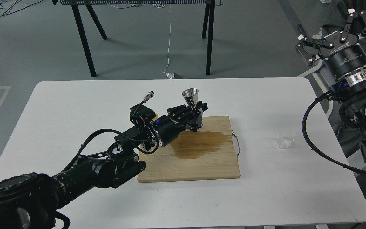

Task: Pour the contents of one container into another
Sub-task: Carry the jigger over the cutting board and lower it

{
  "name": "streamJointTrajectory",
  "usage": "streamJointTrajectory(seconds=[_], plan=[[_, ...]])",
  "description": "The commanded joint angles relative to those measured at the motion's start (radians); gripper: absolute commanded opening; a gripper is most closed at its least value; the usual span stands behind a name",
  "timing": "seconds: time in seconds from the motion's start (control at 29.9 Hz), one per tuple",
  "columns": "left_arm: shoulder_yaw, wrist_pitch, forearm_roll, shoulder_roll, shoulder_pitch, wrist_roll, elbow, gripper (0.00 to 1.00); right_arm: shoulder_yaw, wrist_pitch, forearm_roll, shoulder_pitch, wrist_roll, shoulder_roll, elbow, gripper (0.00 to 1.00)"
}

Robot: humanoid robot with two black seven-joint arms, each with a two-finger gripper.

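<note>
The steel jigger [190, 96] stands upright over the far edge of the wooden cutting board [199, 165], its waist clamped in my left gripper [198, 111]. The small clear cup [285, 139] rests on the white table right of the board, untouched. My right gripper [330, 30] hangs high at the far right, well above and behind the cup, fingers spread open and empty.
A brown wet stain [199, 144] covers the board's middle. Only a yellow sliver of the lemon [153, 115] shows behind my left wrist. A metal handle [236, 144] sticks out from the board's right side. Black table legs stand beyond the far edge.
</note>
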Motion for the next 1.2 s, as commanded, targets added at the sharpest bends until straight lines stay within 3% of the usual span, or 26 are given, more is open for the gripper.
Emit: streamJointTrajectory(seconds=[0.0,0.4,0.97,1.17], plan=[[0.020,0.027,-0.004,0.000,0.026,0.000,0.036,0.13,-0.001,0.000,0.000,0.002,0.000,0.001,-0.001,0.99],[0.035,0.050,-0.008,0.000,0.054,0.000,0.177,0.13,-0.001,0.000,0.001,0.003,0.000,0.006,-0.001,0.99],[0.033,0.050,-0.013,0.000,0.077,0.000,0.016,0.13,-0.022,0.000,0.000,-0.006,0.000,0.001,-0.010,0.99],[0.073,0.032,-0.013,0.000,0.078,0.000,0.018,0.14,-0.030,0.000,0.000,-0.009,0.000,0.001,-0.009,0.99]])
